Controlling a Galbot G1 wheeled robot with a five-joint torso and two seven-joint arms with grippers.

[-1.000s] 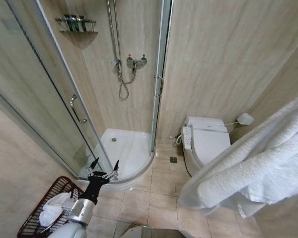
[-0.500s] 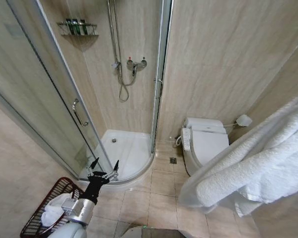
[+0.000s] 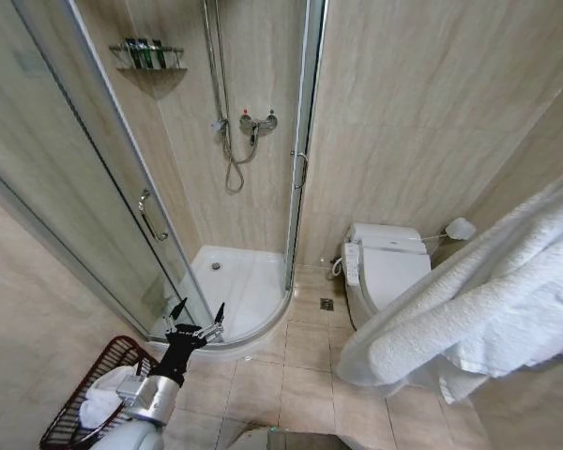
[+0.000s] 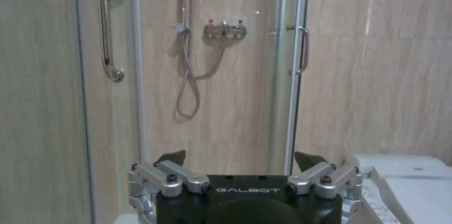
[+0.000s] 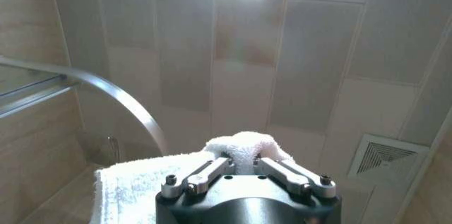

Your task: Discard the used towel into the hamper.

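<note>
**Q:** What is the setting?

**A:** A tiled bathroom: a corner shower enclosure (image 3: 216, 187) with glass doors, a toilet (image 3: 387, 272) against the back wall, beige floor tiles.

**Q:** Position and state of the left gripper?

**A:** The left gripper (image 3: 195, 317) is held low in front of the shower tray, fingers spread, nothing between them. The left wrist view shows the same: both fingertips (image 4: 171, 157) apart, facing the shower mixer (image 4: 224, 29).

**Q:** Location of the hamper?

**A:** The hamper (image 3: 70, 417) stands on the floor beside the left arm, below and behind the left gripper. White cloth (image 3: 103, 398) lies inside it.

**Q:** And the right gripper?

**A:** The right gripper (image 5: 242, 161) is raised toward the ceiling, fingers pinching a fold of the towel (image 5: 152, 181). In the head view the towel (image 3: 488, 309) hangs large at the right, well apart from the hamper.
</note>
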